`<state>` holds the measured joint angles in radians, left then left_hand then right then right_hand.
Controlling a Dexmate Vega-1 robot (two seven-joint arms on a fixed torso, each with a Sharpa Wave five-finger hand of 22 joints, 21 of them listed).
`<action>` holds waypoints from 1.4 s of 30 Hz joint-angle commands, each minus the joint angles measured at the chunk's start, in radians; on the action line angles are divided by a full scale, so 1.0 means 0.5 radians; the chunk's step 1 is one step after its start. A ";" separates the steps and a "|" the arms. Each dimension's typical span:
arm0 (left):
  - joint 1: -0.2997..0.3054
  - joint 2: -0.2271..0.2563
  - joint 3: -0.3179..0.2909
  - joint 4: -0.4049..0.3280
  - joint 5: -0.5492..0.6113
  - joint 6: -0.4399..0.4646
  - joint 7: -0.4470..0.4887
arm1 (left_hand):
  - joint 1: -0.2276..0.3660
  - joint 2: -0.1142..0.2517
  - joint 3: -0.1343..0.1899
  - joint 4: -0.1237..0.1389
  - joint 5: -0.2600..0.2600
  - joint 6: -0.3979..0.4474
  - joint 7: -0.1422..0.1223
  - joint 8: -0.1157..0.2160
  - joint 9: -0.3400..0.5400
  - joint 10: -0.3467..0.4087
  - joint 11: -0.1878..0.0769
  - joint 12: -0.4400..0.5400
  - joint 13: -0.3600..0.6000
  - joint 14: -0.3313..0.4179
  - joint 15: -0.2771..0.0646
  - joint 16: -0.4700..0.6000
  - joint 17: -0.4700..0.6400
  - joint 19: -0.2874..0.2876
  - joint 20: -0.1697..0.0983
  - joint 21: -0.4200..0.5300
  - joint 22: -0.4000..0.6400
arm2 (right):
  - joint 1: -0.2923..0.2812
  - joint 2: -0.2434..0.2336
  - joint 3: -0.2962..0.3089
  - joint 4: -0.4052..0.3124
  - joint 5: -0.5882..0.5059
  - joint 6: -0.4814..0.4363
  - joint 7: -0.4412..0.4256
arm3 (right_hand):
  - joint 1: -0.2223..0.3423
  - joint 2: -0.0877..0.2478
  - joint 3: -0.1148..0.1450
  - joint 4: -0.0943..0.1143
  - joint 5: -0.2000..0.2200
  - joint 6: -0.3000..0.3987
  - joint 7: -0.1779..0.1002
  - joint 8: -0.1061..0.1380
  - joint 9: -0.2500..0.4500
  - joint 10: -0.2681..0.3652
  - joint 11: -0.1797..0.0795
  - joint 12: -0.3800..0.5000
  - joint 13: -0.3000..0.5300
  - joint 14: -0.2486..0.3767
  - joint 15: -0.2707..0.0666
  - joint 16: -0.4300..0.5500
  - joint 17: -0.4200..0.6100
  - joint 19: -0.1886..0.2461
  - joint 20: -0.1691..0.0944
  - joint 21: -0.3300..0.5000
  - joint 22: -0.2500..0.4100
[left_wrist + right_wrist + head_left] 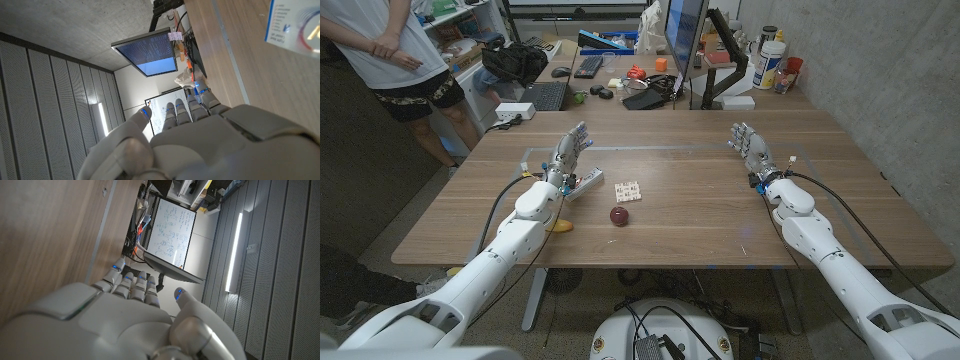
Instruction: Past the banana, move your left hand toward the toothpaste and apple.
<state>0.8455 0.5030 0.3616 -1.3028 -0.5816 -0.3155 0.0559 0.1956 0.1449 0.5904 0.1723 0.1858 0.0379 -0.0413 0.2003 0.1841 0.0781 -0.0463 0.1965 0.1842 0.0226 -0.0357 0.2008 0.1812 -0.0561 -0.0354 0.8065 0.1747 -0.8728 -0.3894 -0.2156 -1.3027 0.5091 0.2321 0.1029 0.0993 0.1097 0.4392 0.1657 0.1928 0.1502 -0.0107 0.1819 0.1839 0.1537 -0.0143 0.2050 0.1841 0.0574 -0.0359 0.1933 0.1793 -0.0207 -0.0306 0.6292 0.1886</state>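
Just beside the toothpaste [586,182], the left hand [568,155] is hovering with fingers spread and empty, pointing away from the apple [620,215]; the right hand [750,146] is waiting open too.

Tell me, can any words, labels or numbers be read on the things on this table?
None can be read.
White toothpaste box with blue print: lettering blurred and cut off.
Small white card with a red pattern: too small to read.
Whiteboard behind the table: handwriting too small.
Computer monitor: screen text too small.
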 commanded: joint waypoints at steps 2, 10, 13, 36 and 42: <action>0.022 0.031 0.011 -0.065 0.181 -0.056 0.160 | 0.029 0.069 0.023 -0.009 0.010 0.022 -0.011 0.009 0.006 0.027 -0.003 0.017 0.003 0.014 -0.017 0.013 0.007 0.006 -0.036 0.000 0.006 | -0.013 0.077 0.093 -0.002 -0.105 -0.027 0.067 | 0.008 0.167 0.018 0.004 0.006 0.021 -0.003 0.019 0.006 0.021 0.001 0.012 0.005 0.015 -0.030 0.008 0.009 -0.007 -0.170 0.007 0.004; 0.023 0.038 0.013 -0.086 0.256 -0.071 0.225 | 0.034 0.069 0.034 -0.010 0.009 0.027 -0.015 0.007 0.007 0.029 0.005 0.015 0.004 0.020 -0.014 0.012 0.007 0.008 -0.029 -0.003 0.006 | -0.013 0.105 0.124 0.006 -0.139 -0.027 0.094 | 0.006 0.166 0.021 0.003 0.005 0.025 -0.002 0.020 0.006 0.026 0.003 0.014 0.005 0.014 -0.029 0.008 0.008 -0.009 -0.170 0.005 0.004; 0.023 0.042 0.015 -0.093 0.287 -0.078 0.247 | 0.036 0.069 0.038 -0.011 0.008 0.028 -0.019 0.005 0.007 0.031 0.001 0.015 0.004 0.022 -0.017 0.011 0.007 0.011 -0.033 -0.003 0.006 | -0.013 0.114 0.134 0.009 -0.148 -0.028 0.102 | 0.004 0.165 0.022 0.003 0.005 0.026 -0.002 0.020 0.006 0.029 0.001 0.015 0.005 0.015 -0.033 0.008 0.008 -0.009 -0.172 0.004 0.004; 0.046 0.084 0.023 -0.183 0.547 -0.125 0.428 | 0.049 0.066 0.064 -0.012 0.004 0.041 -0.020 0.000 0.008 0.037 -0.004 0.009 0.005 0.029 -0.020 0.005 0.007 0.018 -0.036 -0.011 0.007 | -0.020 0.140 0.169 -0.006 -0.204 -0.013 0.139 | -0.003 0.163 0.027 -0.001 0.004 0.040 -0.006 0.024 0.007 0.041 0.006 0.019 0.005 0.017 -0.035 0.009 0.007 -0.007 -0.174 0.001 0.004; 0.047 0.098 0.031 -0.204 0.641 -0.124 0.487 | 0.053 0.065 0.071 -0.014 0.004 0.046 -0.022 0.000 0.009 0.039 -0.009 0.008 0.005 0.031 -0.019 0.003 0.007 0.020 -0.036 -0.013 0.007 | -0.022 0.143 0.172 -0.009 -0.211 -0.017 0.142 | -0.004 0.163 0.029 -0.001 0.004 0.042 -0.006 0.024 0.007 0.044 0.000 0.020 0.005 0.021 -0.036 0.010 0.007 -0.006 -0.176 0.000 0.004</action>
<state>0.8667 0.5410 0.3719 -1.3859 -0.3332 -0.3733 0.2518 0.2088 0.1502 0.6171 0.1662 0.1858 0.0504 -0.0538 0.2002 0.1838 0.0906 -0.0483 0.1965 0.1838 0.0327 -0.0359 0.2007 0.1815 -0.0482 -0.0322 0.8024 0.1745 -0.8818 -0.3218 -0.1347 -1.3029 0.4130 0.2223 0.1697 0.0993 0.1096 0.4475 0.1655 0.1928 0.1627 -0.0125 0.1897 0.1837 0.1663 -0.0162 0.2128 0.1838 0.0573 -0.0359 0.1933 0.1791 -0.0206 -0.0305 0.6291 0.1884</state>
